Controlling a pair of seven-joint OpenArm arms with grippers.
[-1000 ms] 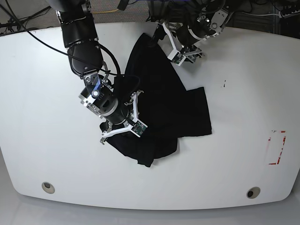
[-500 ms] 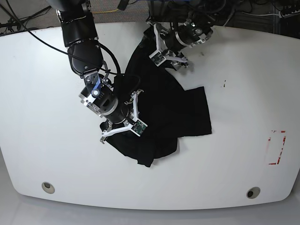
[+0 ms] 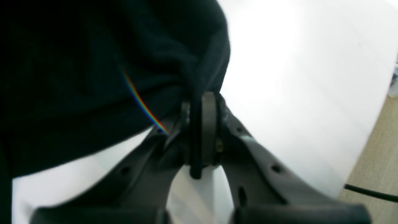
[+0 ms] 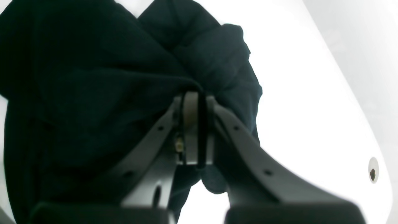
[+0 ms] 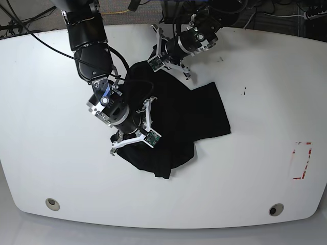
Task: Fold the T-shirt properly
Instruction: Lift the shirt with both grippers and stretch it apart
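Pinching black cloth on both sides, the two sets of fingers are pressed together on the T-shirt (image 5: 168, 120). In the left wrist view the left gripper (image 3: 200, 130) has its fingers (image 3: 209, 124) closed on a thin fold at the shirt's edge, cloth bunched above the tips and bare white table (image 3: 295, 77) to the right. In the right wrist view the right gripper (image 4: 194, 130) nips a similar ridge of fabric between its fingers (image 4: 189, 124) — dark folds fill the frame above and to the left.

From the base view, the left gripper (image 5: 168, 56) holds the shirt's far end near the table's back edge, while the right gripper (image 5: 134, 133) grips it at the near left side, its arm lying partly over the cloth. The shirt lies crumpled between them near the middle of the table (image 5: 255, 76), one squarish flap spread out flat toward the right. No print shows on the visible side. Red marks (image 5: 301, 161) sit near the table's right edge.
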